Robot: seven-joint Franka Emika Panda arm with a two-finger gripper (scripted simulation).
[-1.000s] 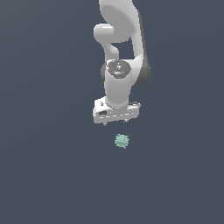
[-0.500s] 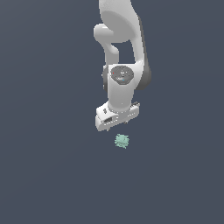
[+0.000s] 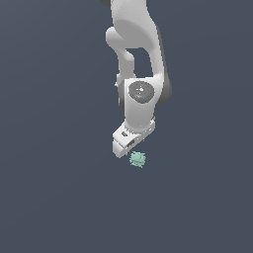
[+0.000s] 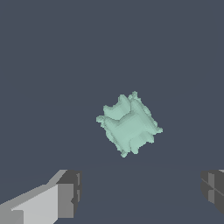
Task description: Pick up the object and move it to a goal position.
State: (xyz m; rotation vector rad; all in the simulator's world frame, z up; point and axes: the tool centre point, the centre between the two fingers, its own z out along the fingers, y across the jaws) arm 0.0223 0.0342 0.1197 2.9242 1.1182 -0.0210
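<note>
Fingers [image 4: 65, 192] spread wide, empty, clear of the mint-green object [image 4: 129, 124].

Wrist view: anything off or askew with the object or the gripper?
Nothing stands out. The mint-green object lies intact on the dark floor, turned askew to the open gripper, whose fingers stand apart, clear of it.
</note>
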